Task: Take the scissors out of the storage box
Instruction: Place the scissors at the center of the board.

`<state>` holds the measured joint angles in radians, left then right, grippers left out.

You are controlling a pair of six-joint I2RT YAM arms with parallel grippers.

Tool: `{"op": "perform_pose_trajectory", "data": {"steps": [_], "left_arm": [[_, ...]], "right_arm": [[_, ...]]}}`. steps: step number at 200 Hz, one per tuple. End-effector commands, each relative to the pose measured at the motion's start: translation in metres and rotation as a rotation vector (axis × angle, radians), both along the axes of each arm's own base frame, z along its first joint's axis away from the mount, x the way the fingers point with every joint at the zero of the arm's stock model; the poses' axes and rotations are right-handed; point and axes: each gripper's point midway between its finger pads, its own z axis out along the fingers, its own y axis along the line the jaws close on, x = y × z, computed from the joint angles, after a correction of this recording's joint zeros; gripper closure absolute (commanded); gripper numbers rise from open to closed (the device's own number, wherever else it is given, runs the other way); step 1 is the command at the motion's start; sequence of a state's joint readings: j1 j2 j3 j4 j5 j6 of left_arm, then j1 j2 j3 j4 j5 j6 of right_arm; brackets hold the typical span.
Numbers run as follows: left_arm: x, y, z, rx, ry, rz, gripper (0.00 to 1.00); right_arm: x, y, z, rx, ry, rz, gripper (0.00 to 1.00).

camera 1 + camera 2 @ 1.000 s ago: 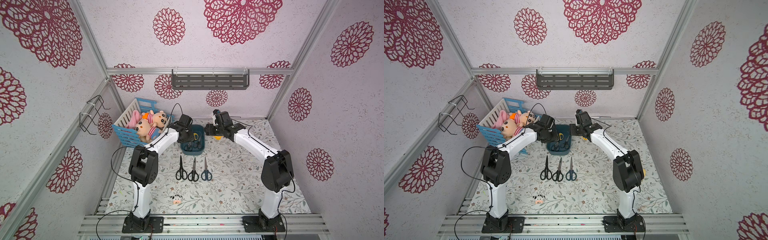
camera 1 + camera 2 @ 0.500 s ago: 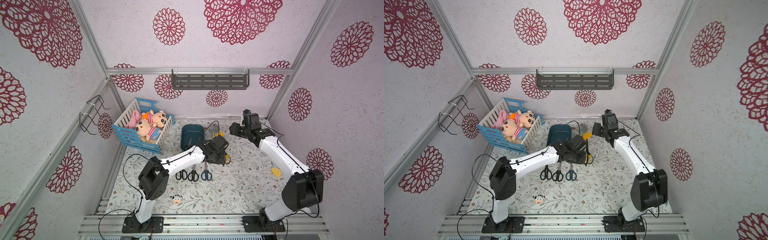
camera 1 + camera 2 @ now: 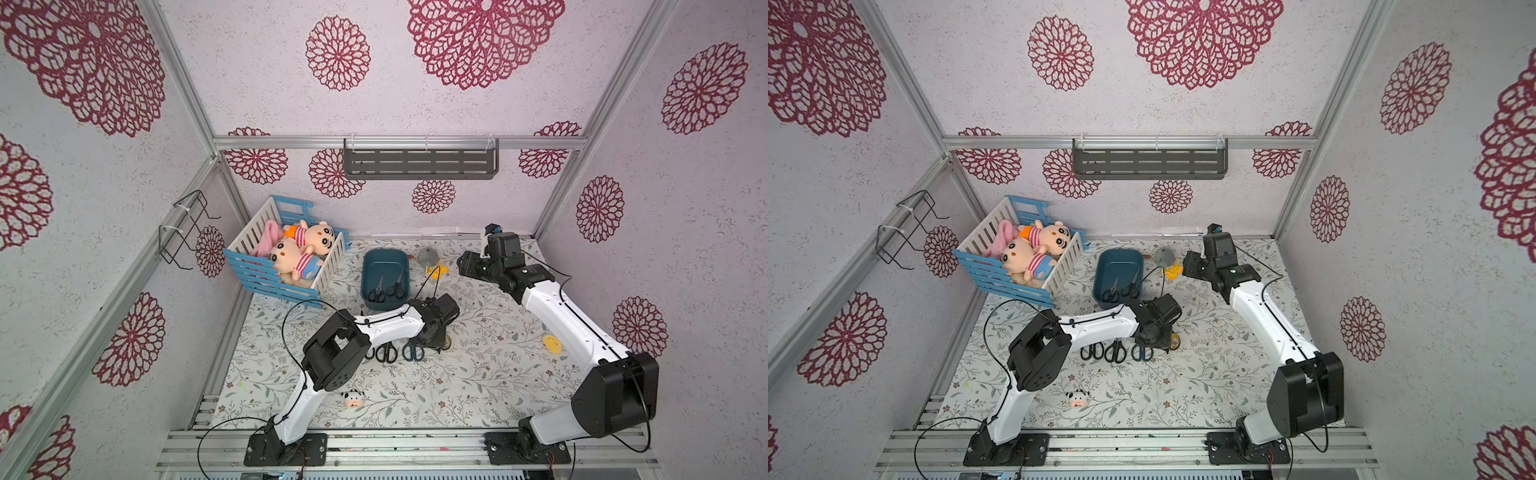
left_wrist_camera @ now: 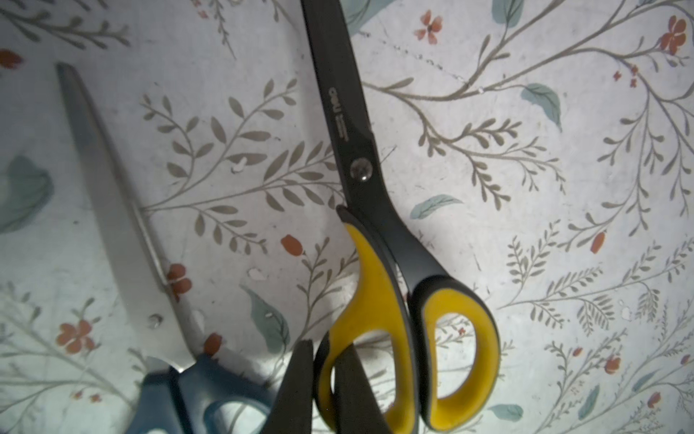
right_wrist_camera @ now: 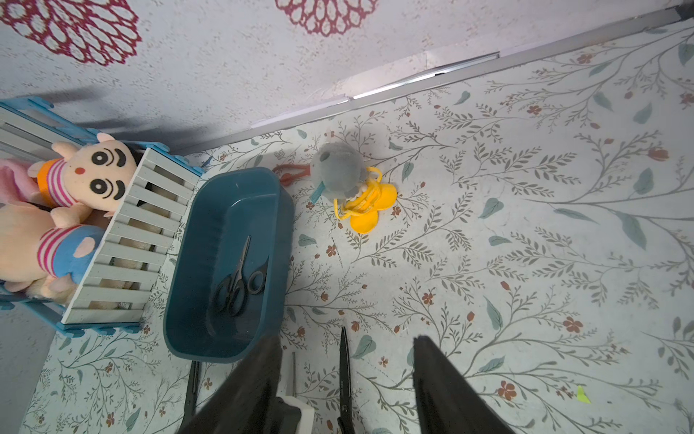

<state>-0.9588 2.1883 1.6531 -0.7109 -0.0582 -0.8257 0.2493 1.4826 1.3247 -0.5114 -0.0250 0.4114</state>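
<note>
L hand (image 4: pixel 325 370) pinches yellow scissors (image 4: pixel 375 210) by one handle loop.

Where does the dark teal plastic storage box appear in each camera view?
In a top view: the dark teal plastic storage box sits near the picture's centre, towards the back wall.
In a top view: the box sits slightly left of centre.
Left wrist view: not in it.
Right wrist view: the box lies beside the crate.
Shared landmark: the blue-and-white slatted crate, next to the box in all three views.
</note>
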Motion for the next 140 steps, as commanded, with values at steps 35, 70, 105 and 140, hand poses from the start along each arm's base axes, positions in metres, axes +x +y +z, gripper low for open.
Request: {"op": "perform_pose_trajectory", "data": {"steps": [35,70,105,140], "left_arm": [[-0.008,0.001,-0.011,0.053,0.010,-0.055,1.00],[-0.011,0.004,-0.014,0.076,0.023,-0.069,1.00],[-0.010,0.009,-0.010,0.097,0.013,-0.057,0.91],[-0.009,0.012,-0.005,0.104,-0.001,-0.060,0.81]], "right_arm": [[0.008,0.008,0.021,0.028,-0.059,0.016,0.39],[0.011,0.011,0.019,0.029,-0.055,0.022,0.39],[0.015,0.013,0.018,0.030,-0.053,0.024,0.38],[0.019,0.015,0.021,0.034,-0.060,0.028,0.38]]}}
